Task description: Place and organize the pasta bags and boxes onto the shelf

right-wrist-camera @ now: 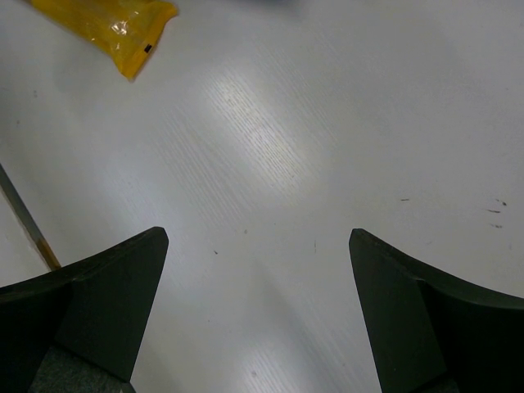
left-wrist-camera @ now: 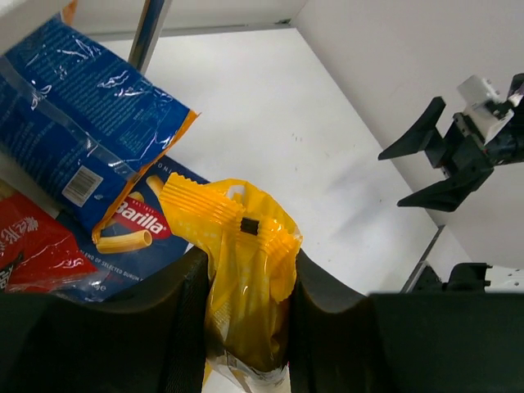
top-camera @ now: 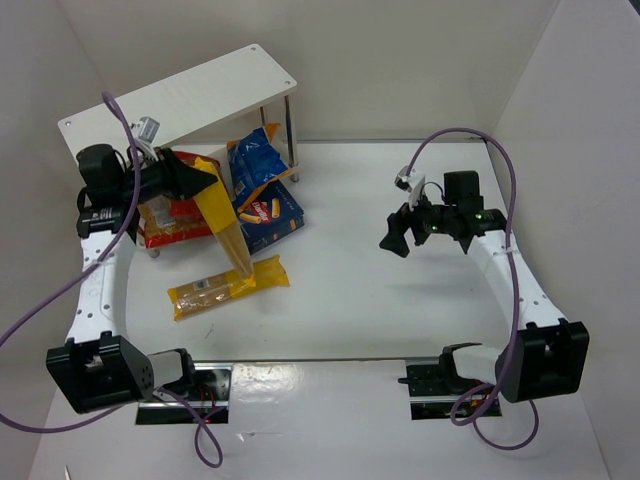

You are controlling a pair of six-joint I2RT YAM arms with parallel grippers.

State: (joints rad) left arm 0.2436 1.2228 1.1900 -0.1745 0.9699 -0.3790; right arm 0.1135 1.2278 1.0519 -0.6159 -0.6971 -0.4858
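1. Gripping a long yellow spaghetti pack [top-camera: 228,232] by its upper end, the left tool [left-wrist-camera: 247,315] has its 2 fingers closed tight on the wrapper. The pack hangs down at a slant in front of the shelf [top-camera: 190,85]. Its lower end is close to the table [top-camera: 380,320], and I cannot tell if it touches.
2. The shelf, a white board on thin metal legs, stands at the far left. No pack shows on its top board, so by my reading nothing has been placed yet.
3. A second yellow spaghetti pack [top-camera: 215,290] lies flat on the table, just beside the hanging end of the first.
4. A red bag [top-camera: 172,232] lies on the table under the board.
5. A blue bag [top-camera: 255,160] leans at the shelf's right side, resting over a flat dark-blue box [top-camera: 275,220] that lies on the table.
6. The right tool [top-camera: 405,228] hovers well apart from all the packs, fingers spread wide, with nothing between them.
7. Judged overall, the task is at its start: 1 pack is in hand, and 4 more wait on the table.
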